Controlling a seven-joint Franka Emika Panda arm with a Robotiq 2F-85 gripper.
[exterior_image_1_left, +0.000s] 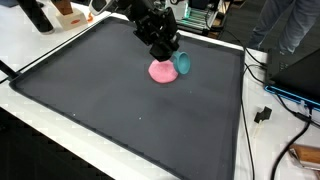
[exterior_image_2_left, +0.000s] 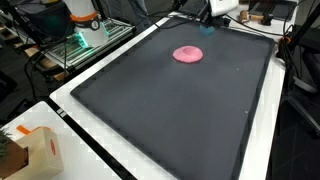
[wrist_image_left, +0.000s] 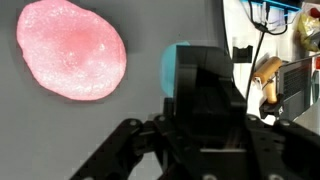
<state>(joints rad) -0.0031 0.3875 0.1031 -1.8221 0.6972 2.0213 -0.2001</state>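
Right now the end effector (exterior_image_1_left: 167, 55) hangs low over the dark desk (exterior_image_1_left: 120, 120), just above and behind the pink doughy lump (exterior_image_1_left: 161, 72). A teal object (exterior_image_1_left: 183, 65) is in the air near that lump, a narrow gap between them in the wrist view, half hidden by the black fingers (wrist_image_left: 205, 95). Those fingers are most likely pinching it.

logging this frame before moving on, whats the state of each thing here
pink blob: lying flat on the mat, free of the gripper
teal object: in the air above the mat, apart from the pink blob, right by the gripper, partly hidden in the wrist view; most likely held
gripper: low over the mat; most likely shut on the teal object
black mat: spread flat
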